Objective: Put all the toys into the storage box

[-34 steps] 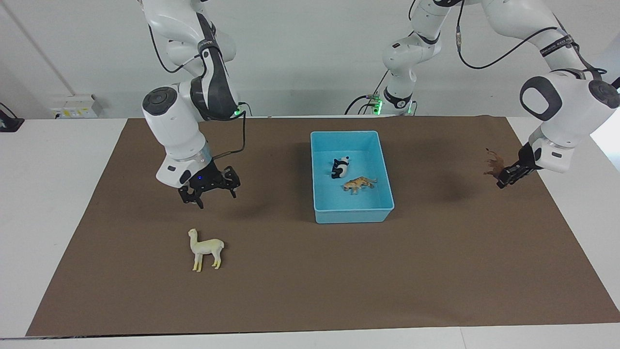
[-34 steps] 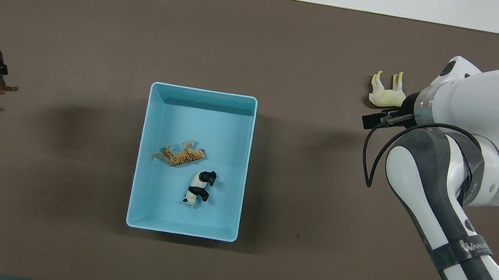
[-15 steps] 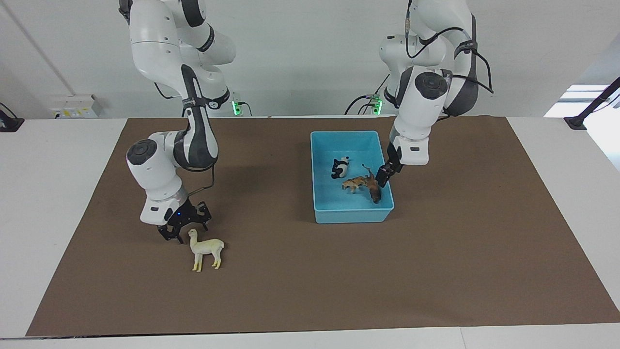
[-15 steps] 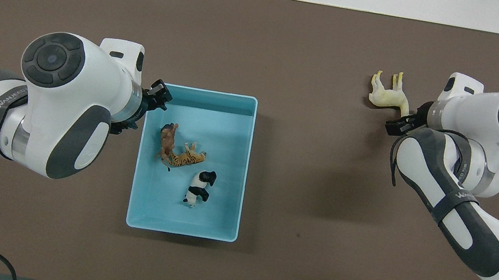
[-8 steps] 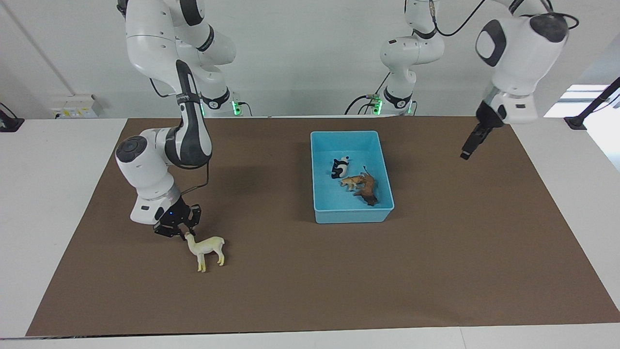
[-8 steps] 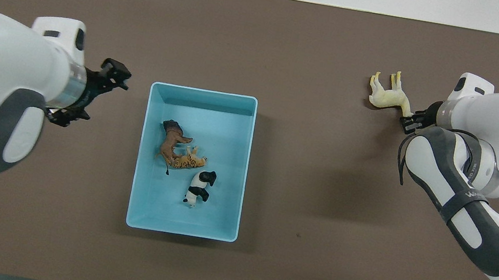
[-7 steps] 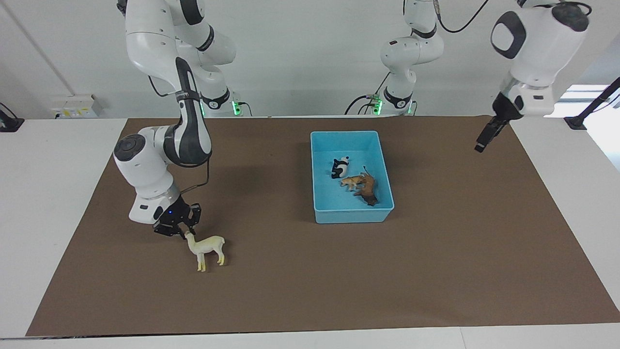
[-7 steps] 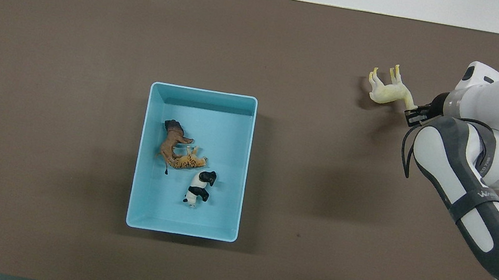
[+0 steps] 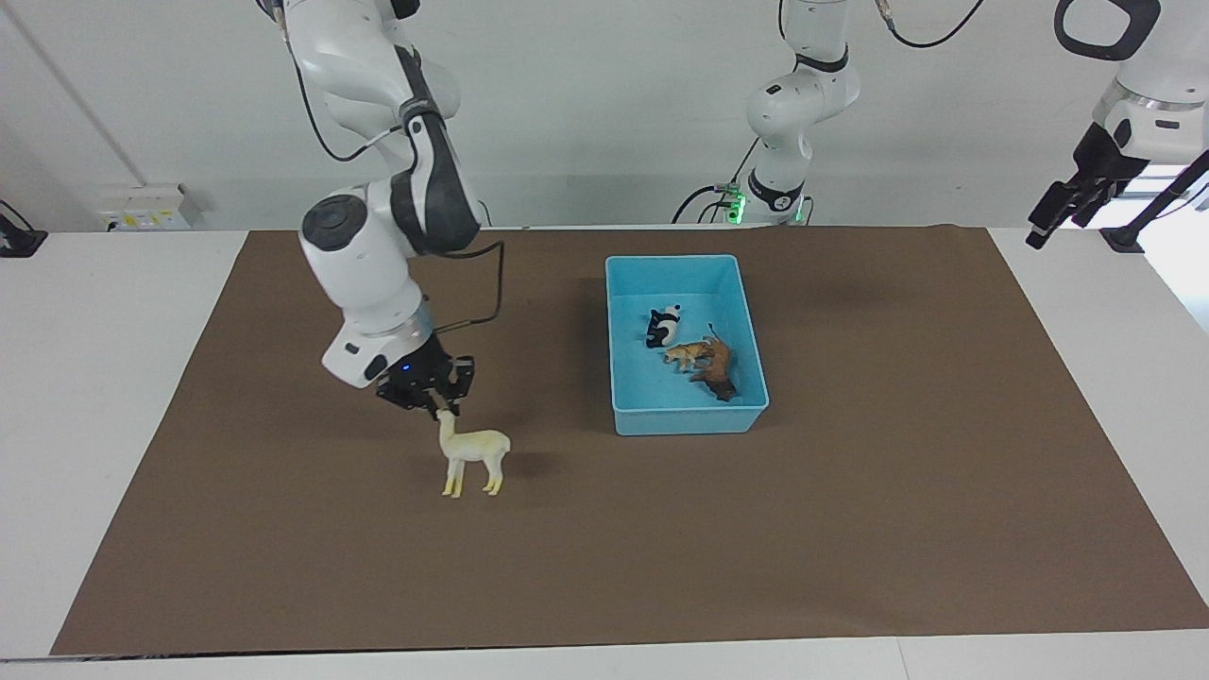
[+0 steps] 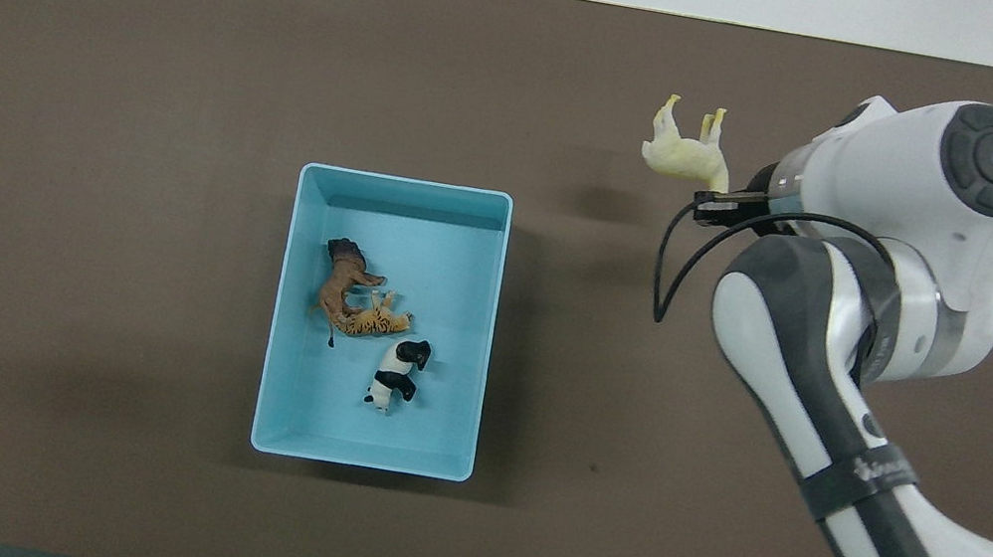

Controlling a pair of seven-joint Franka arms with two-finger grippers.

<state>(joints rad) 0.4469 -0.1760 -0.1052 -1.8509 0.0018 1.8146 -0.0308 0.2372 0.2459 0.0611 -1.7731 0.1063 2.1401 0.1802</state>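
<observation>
Facing view, read from its left edge to its right. The right gripper [image 9: 436,404] hangs over the brown mat [image 9: 283,529] toward the right arm's end of the table, its fingertips pinched shut on the head of the cream alpaca [image 9: 472,458]. The alpaca hangs upright from the grip; its shadow lies apart from its feet, so it appears to be clear of the mat.

Next comes the blue storage box [image 9: 685,420], standing on the mat near the middle of the table. Three toys lie in it: the panda [image 9: 665,326], nearest the robots, then the tiger [image 9: 685,355], with the lion [image 9: 720,368] touching it.

At the edge of the view, the left gripper [image 9: 1058,210] waits high over the left arm's end of the table, fingers spread and holding nothing.

Step in hand: carrying the last toy to the box. The next move calls for bringing the alpaca over the box's rim, above the bare floor of the box, then opening the fingers. As the largest toy, held only by the head, it may swing.
</observation>
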